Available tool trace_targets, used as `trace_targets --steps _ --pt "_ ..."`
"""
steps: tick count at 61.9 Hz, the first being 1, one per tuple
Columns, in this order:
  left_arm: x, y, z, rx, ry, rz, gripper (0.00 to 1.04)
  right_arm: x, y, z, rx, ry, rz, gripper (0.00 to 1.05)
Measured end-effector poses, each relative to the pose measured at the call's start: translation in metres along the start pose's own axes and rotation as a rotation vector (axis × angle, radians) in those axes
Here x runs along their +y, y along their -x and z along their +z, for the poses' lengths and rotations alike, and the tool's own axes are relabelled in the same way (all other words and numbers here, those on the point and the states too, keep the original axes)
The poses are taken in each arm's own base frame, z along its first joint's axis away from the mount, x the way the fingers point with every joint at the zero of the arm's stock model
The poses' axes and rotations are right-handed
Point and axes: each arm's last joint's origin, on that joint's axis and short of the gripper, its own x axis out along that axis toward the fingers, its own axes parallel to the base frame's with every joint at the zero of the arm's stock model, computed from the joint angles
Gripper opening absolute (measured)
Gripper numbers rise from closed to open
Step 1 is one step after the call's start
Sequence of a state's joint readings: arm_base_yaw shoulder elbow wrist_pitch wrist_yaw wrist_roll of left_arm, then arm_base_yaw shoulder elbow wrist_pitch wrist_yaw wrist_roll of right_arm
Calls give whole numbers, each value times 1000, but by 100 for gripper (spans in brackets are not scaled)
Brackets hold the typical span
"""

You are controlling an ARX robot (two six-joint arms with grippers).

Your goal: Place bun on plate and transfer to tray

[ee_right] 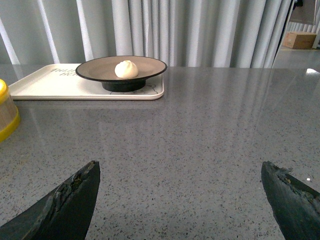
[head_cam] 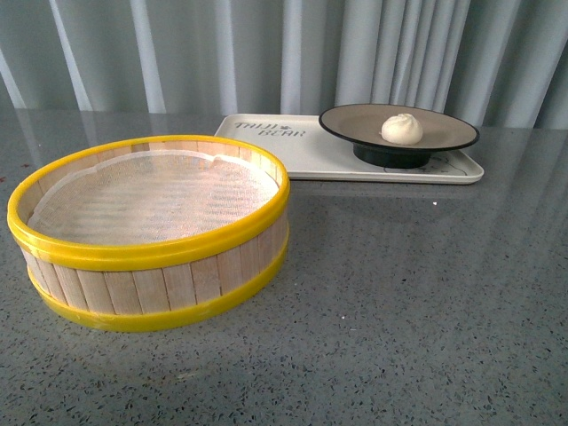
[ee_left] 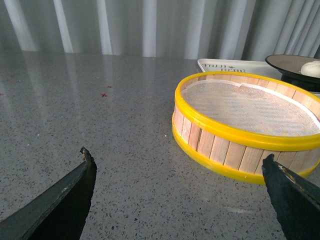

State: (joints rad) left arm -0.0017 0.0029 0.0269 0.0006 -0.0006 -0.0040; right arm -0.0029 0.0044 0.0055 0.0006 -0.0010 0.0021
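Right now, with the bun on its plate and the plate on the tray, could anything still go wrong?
Possibly. The wide beige-brown plate with a black rim stands on a narrow black foot at the right end of the cream-white rectangular tray, so a knock might tip it. The small round white bun lies loose and could roll. Both end effectors, left and right, are open and empty, low over the grey table.

Steamer basket (head_cam: 151, 235), at my ten o'clock: pale wooden slats, glossy yellow plastic hoops, white mesh cloth liner. Table (head_cam: 399, 293): speckled grey stone, polished, reflecting. Tray (head_cam: 311, 151): smooth cream plastic. Plate (head_cam: 351, 124), one o'clock: matt beige inside, glossy black rim. Bun (head_cam: 402, 129): matt, doughy.
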Motion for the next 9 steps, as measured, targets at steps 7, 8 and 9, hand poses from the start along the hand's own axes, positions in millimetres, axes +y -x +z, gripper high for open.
trace_targets --steps 7,8,9 --pt "0 0 0 0 0 0 98 0 0 0 0 0 0 96" --pt "0 0 0 0 0 0 98 0 0 0 0 0 0 96" --pt "0 0 0 0 0 0 98 0 0 0 0 0 0 96"
